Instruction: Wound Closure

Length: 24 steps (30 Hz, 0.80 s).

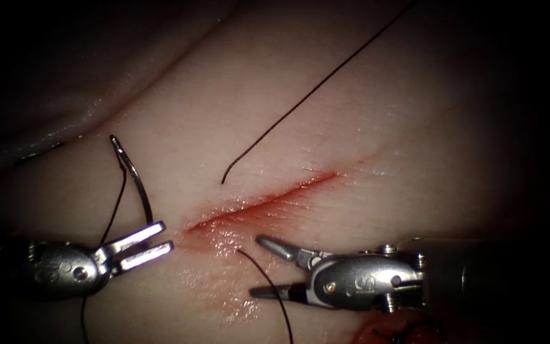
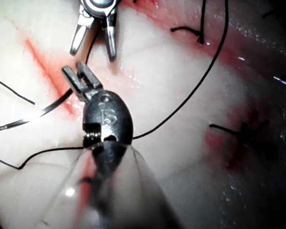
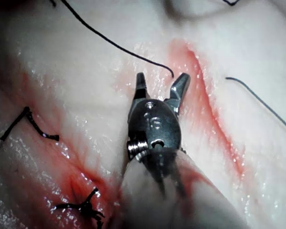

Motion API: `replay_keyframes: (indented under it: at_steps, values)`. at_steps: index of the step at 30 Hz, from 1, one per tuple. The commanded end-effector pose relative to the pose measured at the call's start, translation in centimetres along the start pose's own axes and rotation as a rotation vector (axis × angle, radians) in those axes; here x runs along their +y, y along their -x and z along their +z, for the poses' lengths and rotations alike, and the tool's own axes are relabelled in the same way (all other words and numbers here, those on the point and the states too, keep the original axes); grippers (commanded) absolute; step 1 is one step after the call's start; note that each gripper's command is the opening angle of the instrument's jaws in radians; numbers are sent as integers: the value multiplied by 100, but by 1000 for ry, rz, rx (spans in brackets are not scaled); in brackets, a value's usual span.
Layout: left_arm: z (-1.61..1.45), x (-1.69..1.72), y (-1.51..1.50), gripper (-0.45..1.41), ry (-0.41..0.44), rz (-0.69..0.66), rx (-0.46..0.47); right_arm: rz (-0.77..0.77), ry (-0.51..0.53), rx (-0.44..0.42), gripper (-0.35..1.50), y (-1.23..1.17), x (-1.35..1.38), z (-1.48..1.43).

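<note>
Endoscope view, left tool jaws clamp needle end, right tool jaws apart, empty, needle outside tissue.

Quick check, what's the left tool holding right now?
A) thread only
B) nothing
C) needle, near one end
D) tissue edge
C: in the endoscope view the left tool grips the needle near its lower end; the needle curves up over the tissue, clear of it, left of the cut. The right tool is open and holds nothing.
</note>
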Motion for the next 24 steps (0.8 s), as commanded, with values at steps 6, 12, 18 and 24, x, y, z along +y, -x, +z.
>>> replay_keyframes:
  at_steps: [6, 12, 18, 24]
  values:
    - [4, 7, 5, -45, 1, -1, 0, 14, 16, 31, 131, -4, 2, 10]
    - [4, 7, 5, -45, 1, -1, 0, 10, -8, 66, -35, -3, -3, 8]
    - [4, 7, 5, -45, 1, -1, -1, -3, -32, 51, -35, -5, -8, 0]
    - [3, 7, 5, -45, 1, -1, 0, -38, -100, 33, -35, -23, -24, -16]
